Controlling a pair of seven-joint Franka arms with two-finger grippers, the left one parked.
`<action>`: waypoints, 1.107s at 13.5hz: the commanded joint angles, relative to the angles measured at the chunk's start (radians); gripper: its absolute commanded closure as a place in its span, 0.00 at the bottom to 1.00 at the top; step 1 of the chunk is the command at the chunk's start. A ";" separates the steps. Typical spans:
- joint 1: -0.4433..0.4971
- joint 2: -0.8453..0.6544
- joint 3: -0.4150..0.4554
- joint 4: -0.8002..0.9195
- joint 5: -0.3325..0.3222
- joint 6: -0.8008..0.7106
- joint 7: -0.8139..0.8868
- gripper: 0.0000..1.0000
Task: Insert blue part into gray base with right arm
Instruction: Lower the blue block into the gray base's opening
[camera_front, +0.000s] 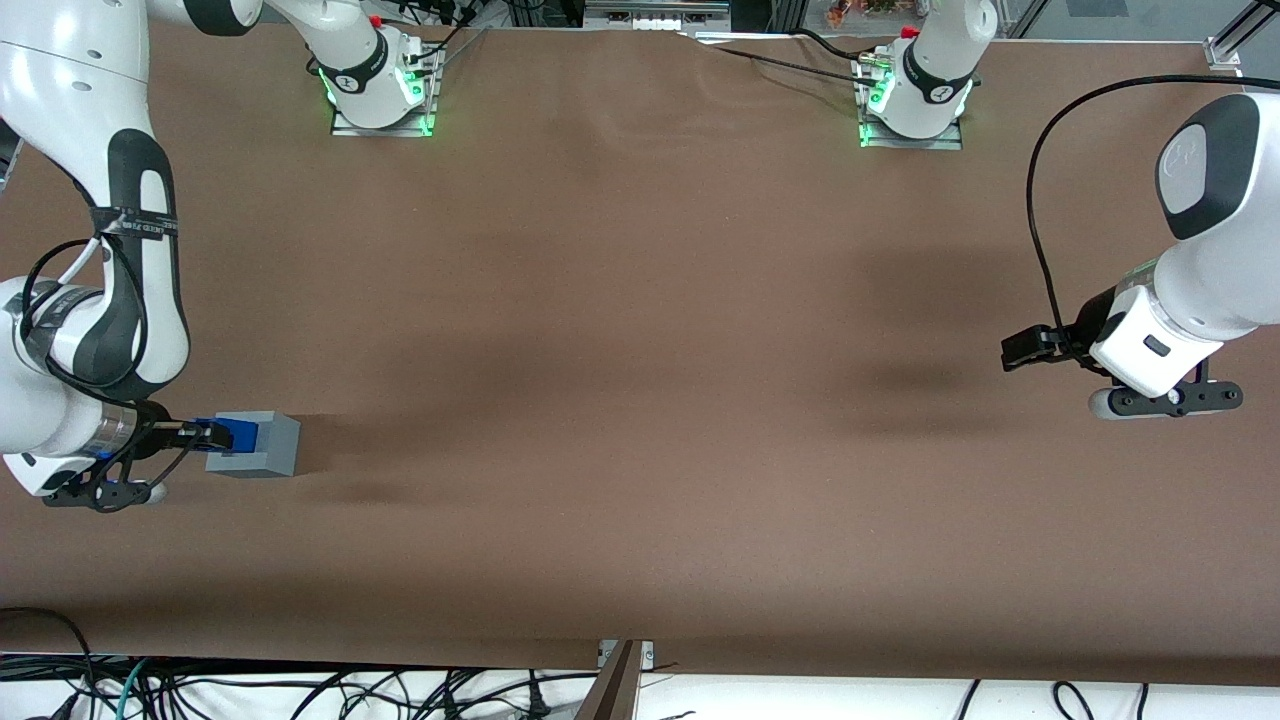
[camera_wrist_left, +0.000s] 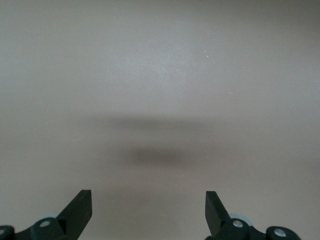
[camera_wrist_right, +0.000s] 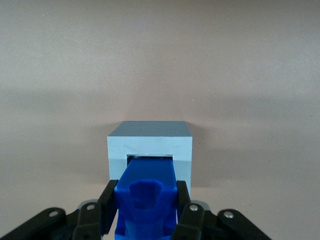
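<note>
Now the hand (camera_wrist_right: 148, 210) clamps the blue part (camera_wrist_right: 147, 192), entering the gray base (camera_wrist_right: 150, 145).

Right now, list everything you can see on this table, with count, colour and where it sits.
light-gray plastic cube base: one, light gray, on the brown table covering toward the working arm's end, its recess facing the gripper.
small bright-blue plastic part: one, blue, its leading end entering the base's recess.
brown table covering: one, brown, spread over the whole tabletop.
right arm: one, white with black joints, reaching in from the table's edge.
gripper: one, black, jaws shut on the blue part, right beside the base.
</note>
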 joint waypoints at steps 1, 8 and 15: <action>-0.015 0.033 0.005 -0.002 -0.003 0.050 0.003 0.60; -0.012 0.059 0.008 -0.002 0.001 0.082 0.009 0.60; -0.012 0.065 0.010 0.004 0.006 0.084 0.010 0.01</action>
